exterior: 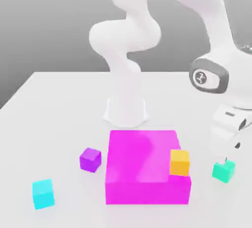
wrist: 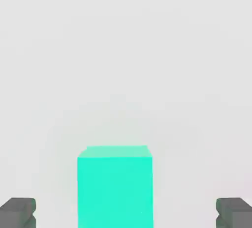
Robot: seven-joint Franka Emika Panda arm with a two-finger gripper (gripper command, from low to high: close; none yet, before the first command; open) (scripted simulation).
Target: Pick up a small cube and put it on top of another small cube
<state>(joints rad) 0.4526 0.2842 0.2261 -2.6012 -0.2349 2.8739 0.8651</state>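
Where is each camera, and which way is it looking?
Exterior view: sits off the arm, looking down across the white table at the big magenta block, small orange-yellow cube and white arm.
Hand view: sits on the hand, looking down at the small sea-green cube between the dark fingertips of the open gripper.
Shared: the sea-green cube and the gripper.

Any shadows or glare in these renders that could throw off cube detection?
Exterior view: soft, even light, no glare; the arm casts a darker patch across the big magenta block, beside the orange-yellow cube. Hand view: the table is almost flat white, only a faint shadow around the sea-green cube; the dark fingers stand apart on either side of it.
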